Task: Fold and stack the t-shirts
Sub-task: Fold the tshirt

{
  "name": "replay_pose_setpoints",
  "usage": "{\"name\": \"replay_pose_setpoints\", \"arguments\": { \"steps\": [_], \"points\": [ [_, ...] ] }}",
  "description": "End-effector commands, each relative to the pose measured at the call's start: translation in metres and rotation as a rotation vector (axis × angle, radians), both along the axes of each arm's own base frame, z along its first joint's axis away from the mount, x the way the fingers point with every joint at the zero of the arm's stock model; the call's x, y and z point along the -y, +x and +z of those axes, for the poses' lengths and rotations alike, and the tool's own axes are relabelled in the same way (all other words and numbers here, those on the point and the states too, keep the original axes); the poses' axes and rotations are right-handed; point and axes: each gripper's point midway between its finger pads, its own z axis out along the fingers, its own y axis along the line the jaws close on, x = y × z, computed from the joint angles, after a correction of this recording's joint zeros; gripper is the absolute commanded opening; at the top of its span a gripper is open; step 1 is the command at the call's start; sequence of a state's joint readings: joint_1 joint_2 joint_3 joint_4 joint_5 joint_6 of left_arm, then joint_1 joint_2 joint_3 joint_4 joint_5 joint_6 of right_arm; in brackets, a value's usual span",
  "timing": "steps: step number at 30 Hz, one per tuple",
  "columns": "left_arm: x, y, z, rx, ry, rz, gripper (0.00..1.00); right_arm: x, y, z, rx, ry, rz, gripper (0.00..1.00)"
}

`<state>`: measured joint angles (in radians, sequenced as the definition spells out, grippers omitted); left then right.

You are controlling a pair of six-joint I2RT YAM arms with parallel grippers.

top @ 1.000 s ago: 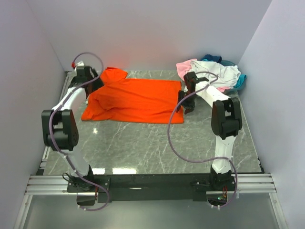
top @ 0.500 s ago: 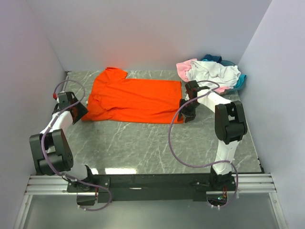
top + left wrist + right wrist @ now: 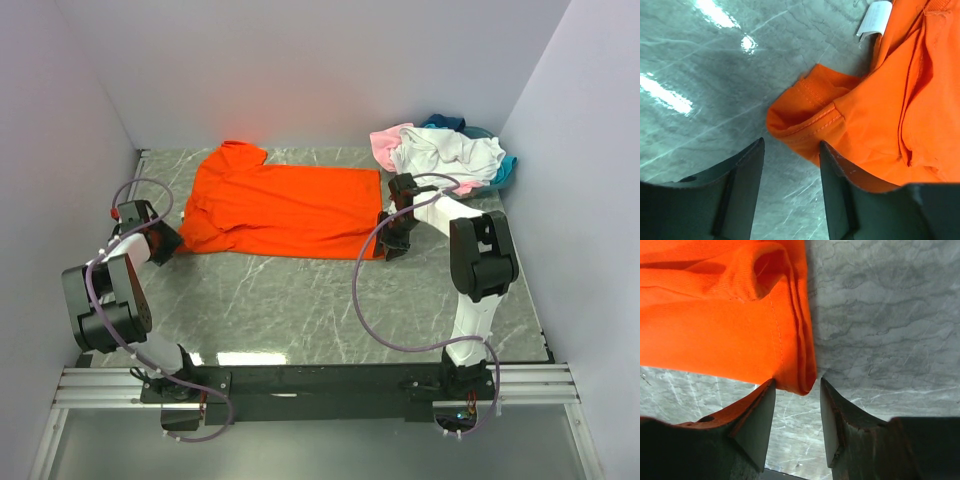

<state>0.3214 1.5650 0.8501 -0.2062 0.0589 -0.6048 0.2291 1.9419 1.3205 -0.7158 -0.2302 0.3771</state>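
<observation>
The orange shirt point(image 3: 280, 210) is plain bright orange, its hem stitching orange too, with a white label point(image 3: 875, 17). The white shirt point(image 3: 445, 150), pink shirt point(image 3: 383, 143) and teal shirt point(image 3: 450, 123) are all plain, the pink pale. The table point(image 3: 300, 300) is grey-green marble with thin white veins. The walls point(image 3: 320, 60) are pale lilac-white, tinged orange behind the orange shirt. The arms point(image 3: 440, 205) are white with black joints, the cables point(image 3: 360, 300) purple, the rail point(image 3: 90, 385) silver.
</observation>
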Motion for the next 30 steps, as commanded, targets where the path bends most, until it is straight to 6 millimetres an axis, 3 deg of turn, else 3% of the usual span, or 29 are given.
{"name": "replay_pose_setpoints", "arguments": {
  "steps": [1,7,14,18,21,23,30],
  "points": [
    [0.001,0.010,0.002,0.046,-0.026,0.001,0.52,0.000,0.005,-0.003,0.013,0.013,-0.015,0.47],
    [-0.003,0.013,-0.005,0.041,-0.021,0.022,0.46,-0.002,0.007,-0.005,0.009,0.013,-0.012,0.45],
    [-0.006,0.024,-0.017,0.046,-0.036,0.039,0.30,-0.002,0.008,-0.008,0.001,0.017,-0.010,0.35],
    [-0.011,0.030,-0.022,0.042,-0.020,0.045,0.15,-0.002,0.007,-0.007,-0.007,0.014,-0.004,0.16],
    [-0.021,0.032,-0.024,0.034,0.022,0.060,0.02,-0.002,0.006,-0.007,-0.007,0.012,0.000,0.09],
    [-0.024,0.031,-0.024,0.025,0.037,0.066,0.00,-0.001,0.005,-0.006,-0.013,0.007,-0.002,0.00],
    [-0.045,0.021,0.000,-0.010,0.171,0.095,0.00,0.005,-0.009,-0.004,-0.033,-0.016,0.002,0.00]
  ]
}}
